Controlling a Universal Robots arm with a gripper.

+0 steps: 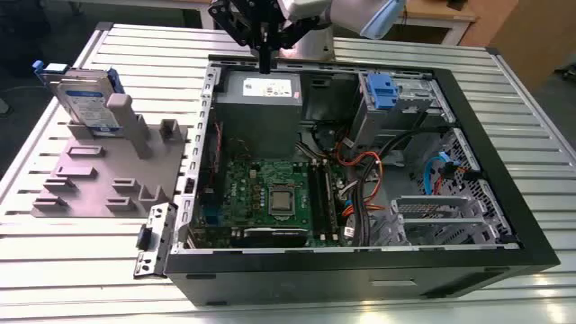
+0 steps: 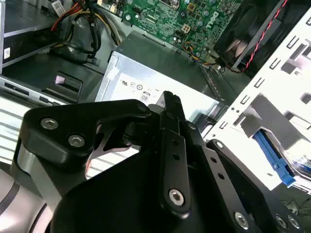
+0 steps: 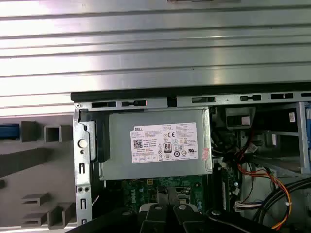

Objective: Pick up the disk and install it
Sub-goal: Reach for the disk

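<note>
The disk [image 1: 88, 101] stands on edge in a slot of the grey fixture [image 1: 99, 182] at the exterior view's left; it is silver with a white-and-blue label and a blue frame at its top corner. My gripper [image 1: 266, 66] hangs well to its right, over the far wall of the open computer case [image 1: 360, 260] above the power supply. Its black fingers [image 2: 170, 104] are pressed together with nothing between them. In the first wrist view the fingertips [image 3: 167, 213] sit over the motherboard's edge.
The grey power supply [image 3: 155, 143] with a white sticker lies directly under the gripper. A drive cage with a blue latch [image 1: 381, 91] sits at the case's far right corner. Cable bundles [image 1: 360, 175] and the green motherboard [image 1: 270, 196] fill the case floor. The slatted metal table [image 1: 72, 270] surrounds everything.
</note>
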